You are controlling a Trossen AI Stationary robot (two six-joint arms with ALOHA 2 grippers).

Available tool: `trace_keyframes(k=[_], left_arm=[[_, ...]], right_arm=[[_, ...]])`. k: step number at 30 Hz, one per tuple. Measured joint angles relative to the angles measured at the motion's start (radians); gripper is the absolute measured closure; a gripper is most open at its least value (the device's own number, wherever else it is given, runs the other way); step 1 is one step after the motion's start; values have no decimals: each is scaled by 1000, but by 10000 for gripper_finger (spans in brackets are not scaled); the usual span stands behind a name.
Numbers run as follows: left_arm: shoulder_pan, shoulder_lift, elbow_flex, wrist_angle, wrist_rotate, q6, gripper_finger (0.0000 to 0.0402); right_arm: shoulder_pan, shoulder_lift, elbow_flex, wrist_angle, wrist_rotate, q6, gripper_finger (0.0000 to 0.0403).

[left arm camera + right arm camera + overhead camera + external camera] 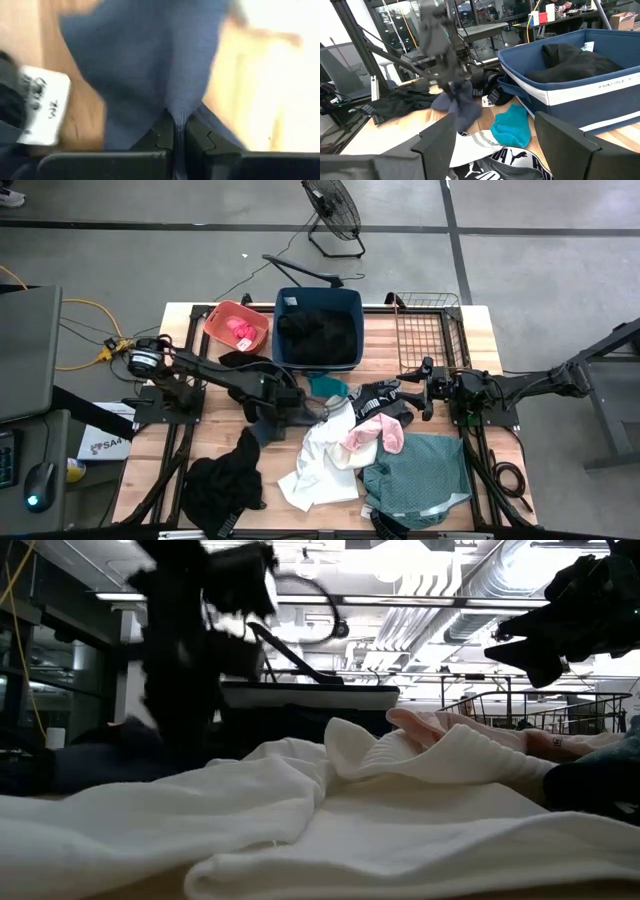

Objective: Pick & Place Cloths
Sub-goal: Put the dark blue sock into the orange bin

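- Your left end effector is mid-counter, fingers pressed together, pinching a navy cloth that hangs from it above the wood.
- Your right end effector hovers toward the counter's right edge, fingers spread, holding nothing.
- Navy tub at the far edge, centre; black cloths already inside it.
- Orange basin just left of the tub, something pink in it.
- Small teal cloth lies just in front of the tub.
- Black-and-white patterned cloth sits under the right end effector.
- White cloth, pale pink cloth and large teal-green cloth are heaped toward the near right.
- Black cloth sits at the near left corner.
- Wire basket at the far right corner.
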Motion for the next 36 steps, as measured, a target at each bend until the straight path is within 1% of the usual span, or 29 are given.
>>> trace_keyframes(k=[1,3,7,9,10,15,20,22,25,27,32,36], left_arm=[[0,-27,29,-45,-13,-4,395],[-5,-68,79,-177,-73,-6,395],[-12,-110,162,-403,-210,-12,396],[-13,-141,204,-487,-294,-19,396],[-12,-151,217,-560,-340,-23,396],[-9,-179,246,-780,-560,-67,396],[-9,-204,248,-929,-712,-156,396],[-9,-208,249,-948,-803,-208,396],[13,-210,243,-936,-914,-230,396],[52,-209,243,-947,-936,-255,396],[200,-194,237,-940,-955,-274,396],[322,-193,186,-884,-1032,-154,396]], right_arm=[[0,0,0,2,0,0,144],[0,0,0,-2,0,0,144],[0,0,0,-4,0,0,144],[0,0,0,-6,0,0,144],[0,0,0,-6,0,0,144],[0,2,0,-11,0,0,144],[0,7,0,-18,0,0,144],[0,7,0,-18,0,0,144],[0,6,0,-19,0,0,144],[0,6,0,-18,0,0,144],[0,6,0,-18,0,0,144],[0,6,0,-18,0,0,144]])
